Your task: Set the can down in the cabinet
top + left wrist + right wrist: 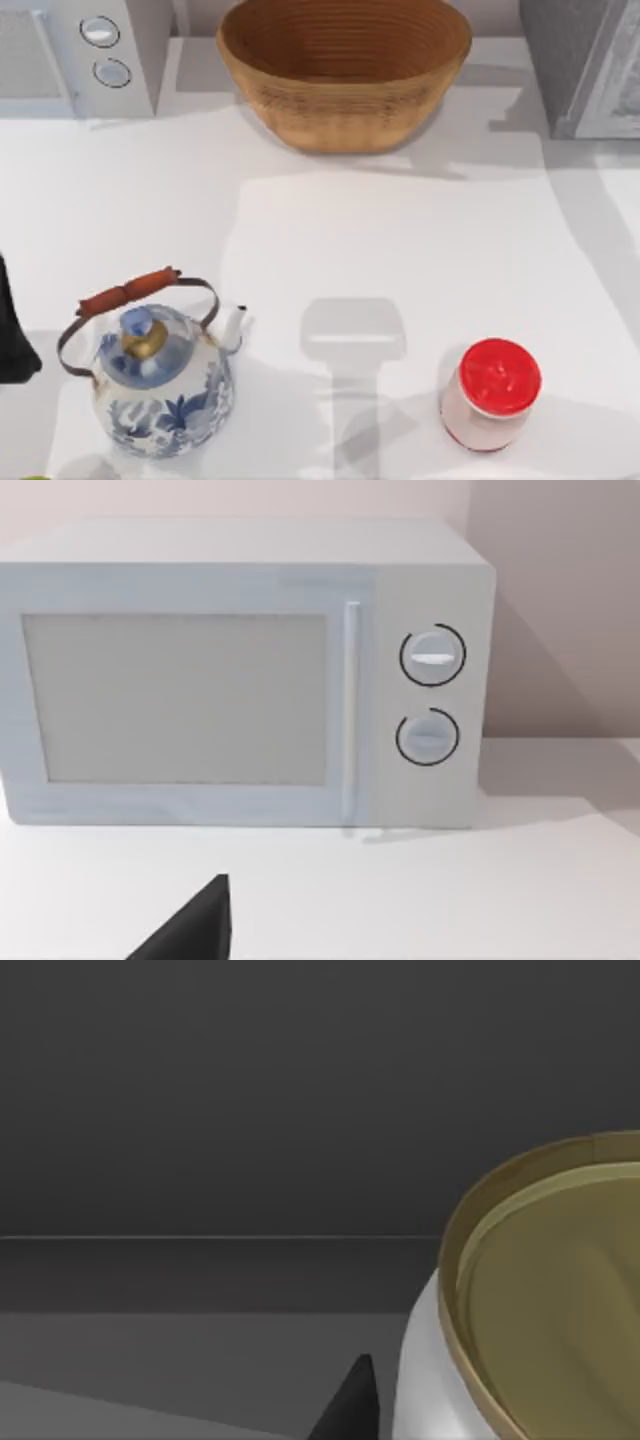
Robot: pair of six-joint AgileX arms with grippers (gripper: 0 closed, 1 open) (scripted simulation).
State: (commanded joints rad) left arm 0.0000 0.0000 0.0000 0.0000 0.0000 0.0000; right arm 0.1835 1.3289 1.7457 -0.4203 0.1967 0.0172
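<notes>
Can [490, 392] at my right pincer, at the cabinet. My left pincer [15, 330] parked at 9 o'clock; can't tell its grip state. Set can down in cabinet w/ right arm, keep upright.

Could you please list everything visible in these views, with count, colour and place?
jar: one, red top and pale pinkish-white sides, upright at the table's front right.
kettle: one, blue-and-white floral with a gold lid knob and reddish handle grip, front left.
basket: one, brown woven, back centre.
microwave: one, pale grey with two round dials, back left corner, door shut.
cabinet: one, grey, back right corner, partly seen.
can: one, white with a gold rim, close in the right wrist view.
table: one, white.
left arm: dark part at the top view's left edge, apparently parked.
</notes>
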